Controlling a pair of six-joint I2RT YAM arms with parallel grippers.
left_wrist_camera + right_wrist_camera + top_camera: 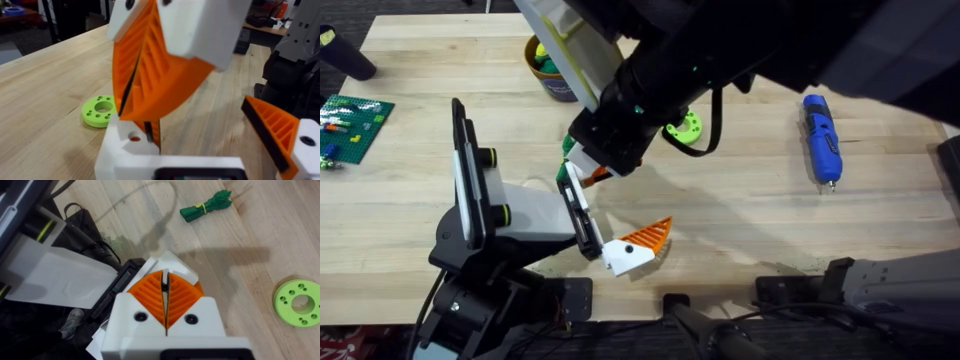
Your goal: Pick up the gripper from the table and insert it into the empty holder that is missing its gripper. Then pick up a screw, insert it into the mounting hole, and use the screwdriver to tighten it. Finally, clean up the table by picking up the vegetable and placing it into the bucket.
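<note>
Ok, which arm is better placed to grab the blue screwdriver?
Right, probably. The screwdriver lies far right on the table, nearer the right arm's base, though the right gripper is shut over the holder.

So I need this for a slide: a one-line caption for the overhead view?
Right gripper lowers over the holder, whose mounted gripper juts out; screwdriver lies aside.

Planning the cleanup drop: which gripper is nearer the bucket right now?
Right. The right gripper hangs just on the near side of the bucket; the left gripper sits farther off, back toward the arms' bases.
</note>
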